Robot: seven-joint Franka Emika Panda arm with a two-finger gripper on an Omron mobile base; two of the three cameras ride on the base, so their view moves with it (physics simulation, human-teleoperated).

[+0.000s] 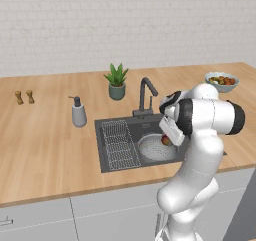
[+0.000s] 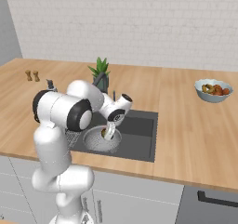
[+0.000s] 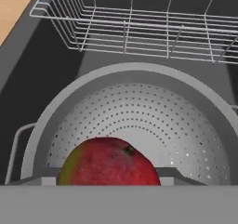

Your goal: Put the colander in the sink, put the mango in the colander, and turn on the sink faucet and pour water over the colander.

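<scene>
Grey-white colander (image 3: pixel 139 121) already sits in the sink (image 1: pixel 112 161), right of the wire rack (image 1: pixel 120 144). The red mango (image 3: pixel 111 165) hangs just above its bowl, apparently held between the jaws, not yet released. The faucet (image 1: pixel 146 96) remains to be turned on.

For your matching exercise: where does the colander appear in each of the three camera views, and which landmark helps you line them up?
Left base view: colander in the sink, lower centre, right of the wire rack.
Right base view: colander left of centre.
Hand view: colander centre, below the mango held in the jaws.
Shared landmark: the wire rack.
</scene>
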